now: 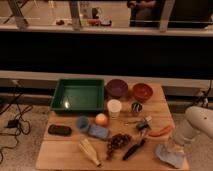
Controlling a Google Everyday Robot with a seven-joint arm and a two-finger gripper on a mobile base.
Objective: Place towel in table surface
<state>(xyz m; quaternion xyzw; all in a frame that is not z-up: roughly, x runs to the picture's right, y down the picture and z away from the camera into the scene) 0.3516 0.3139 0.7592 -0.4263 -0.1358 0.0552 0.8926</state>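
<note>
My hand (172, 146) hangs low over the towel (169, 156) at the corner of the wooden surface (60, 150) farthest from the green tray (80, 81), diagonally across from it on the near right. The pale, crumpled cloth looks to be lying on the wood there, bunched just under the hand and very close to the edge. The hand is shut, but whether it is pinching a fold of the cloth, I cannot tell from here. I judge the step in hand to be the set-down itself. To do it well, the towel's weight should rest fully on the wood on the tray side of that corner, since a fold hanging off the edge could pull the rest down. Letting go should be clean, and the lift that follows should go straight up, so that no snagged fold is dragged along. A drift toward the tray would meet the orange carrot-like piece (161, 131) and the black-handled utensil (134, 149), which lie between the towel and the tray, so the space away from the tray is the safer way out. My white arm (200, 125) enters from the right, beyond the surface's edge on the side away from the tray. It slopes down and inward, and the wrist tips the hand almost straight down onto the cloth.
</note>
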